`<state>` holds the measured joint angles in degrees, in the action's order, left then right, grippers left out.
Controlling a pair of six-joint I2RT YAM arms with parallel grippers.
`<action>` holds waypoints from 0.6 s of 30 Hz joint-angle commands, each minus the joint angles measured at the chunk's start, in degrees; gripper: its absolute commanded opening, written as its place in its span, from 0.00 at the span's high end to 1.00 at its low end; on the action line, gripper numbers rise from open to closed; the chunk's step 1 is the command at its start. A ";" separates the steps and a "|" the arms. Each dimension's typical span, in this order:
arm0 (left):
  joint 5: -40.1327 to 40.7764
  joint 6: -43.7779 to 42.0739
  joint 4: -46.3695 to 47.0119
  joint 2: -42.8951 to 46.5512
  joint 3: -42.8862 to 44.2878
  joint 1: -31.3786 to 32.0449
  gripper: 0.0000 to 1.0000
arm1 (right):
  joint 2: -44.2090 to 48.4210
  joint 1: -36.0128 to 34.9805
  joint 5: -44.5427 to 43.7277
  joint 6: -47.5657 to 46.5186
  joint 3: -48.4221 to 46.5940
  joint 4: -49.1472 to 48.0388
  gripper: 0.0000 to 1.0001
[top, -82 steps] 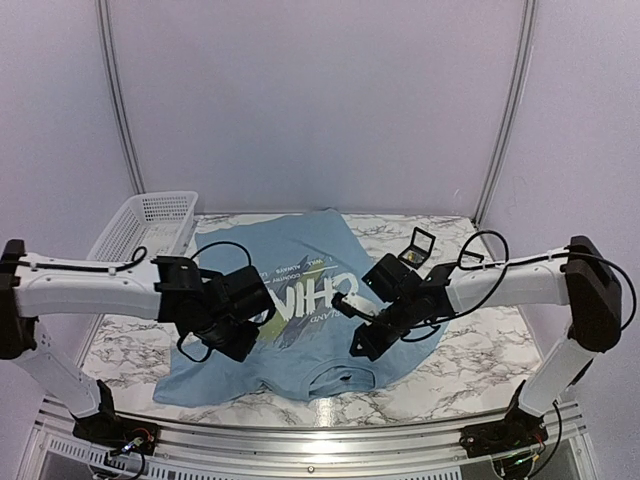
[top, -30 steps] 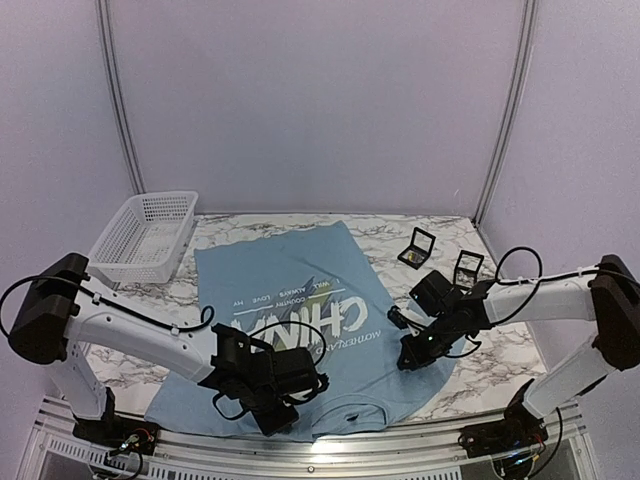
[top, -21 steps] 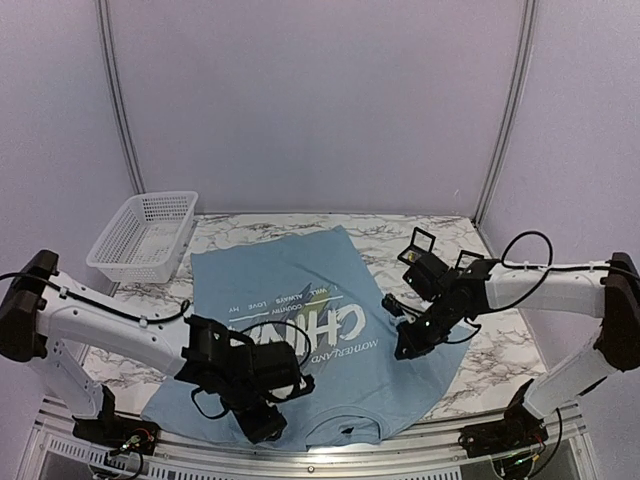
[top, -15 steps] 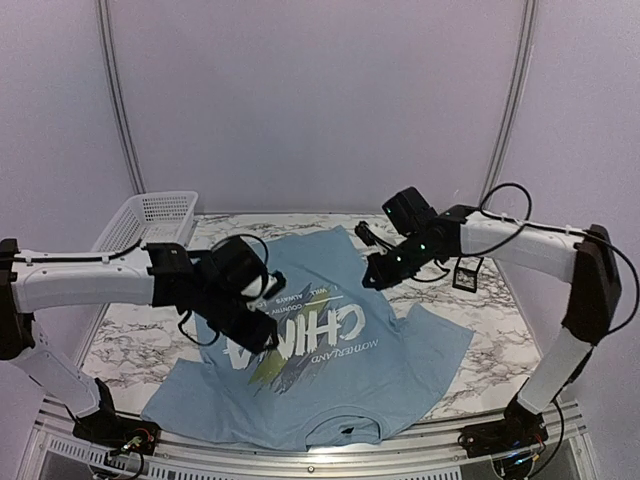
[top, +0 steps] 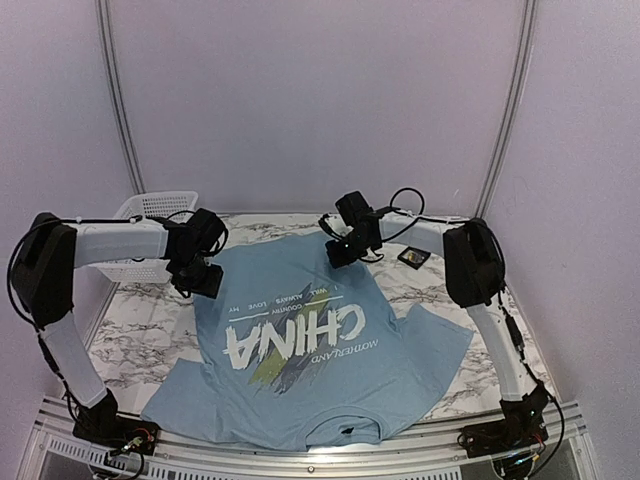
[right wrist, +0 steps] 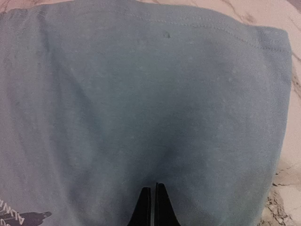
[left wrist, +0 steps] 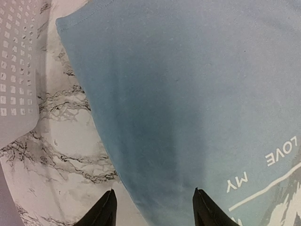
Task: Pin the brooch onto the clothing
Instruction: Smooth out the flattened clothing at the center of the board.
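Observation:
The clothing, a light blue T-shirt [top: 320,370] with white "CHINA" lettering, lies spread flat on the marble table. My left gripper [top: 205,282] hovers over its left side edge. In the left wrist view that gripper [left wrist: 153,200] is open, straddling the shirt's edge [left wrist: 188,94] with nothing between the fingers. My right gripper [top: 338,253] sits at the far right hem corner. In the right wrist view it [right wrist: 151,193] is shut just above the blue cloth [right wrist: 141,94], holding nothing that I can see. The brooch lies in the small black case.
A white mesh basket [top: 160,205] stands at the far left, partly behind my left arm, and shows at the left edge of the left wrist view [left wrist: 16,61]. A small black case [top: 410,257] lies right of the shirt's hem. Bare marble [top: 130,320] flanks the shirt.
Both arms swung from the near side of the shirt toward its far hem. The shirt now lies flatter and wider. My left gripper opened; the right stayed shut.

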<state>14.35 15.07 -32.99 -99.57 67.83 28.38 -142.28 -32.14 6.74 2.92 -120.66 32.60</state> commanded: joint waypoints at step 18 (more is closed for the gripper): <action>7.69 -12.30 1.12 -17.55 14.58 -3.24 0.43 | -11.60 7.27 0.69 3.41 -13.01 1.11 1.00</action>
<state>20.75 5.02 -31.81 -116.73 80.42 25.80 -150.85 -25.21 6.52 6.46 -131.11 30.87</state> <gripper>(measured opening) 0.568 0.001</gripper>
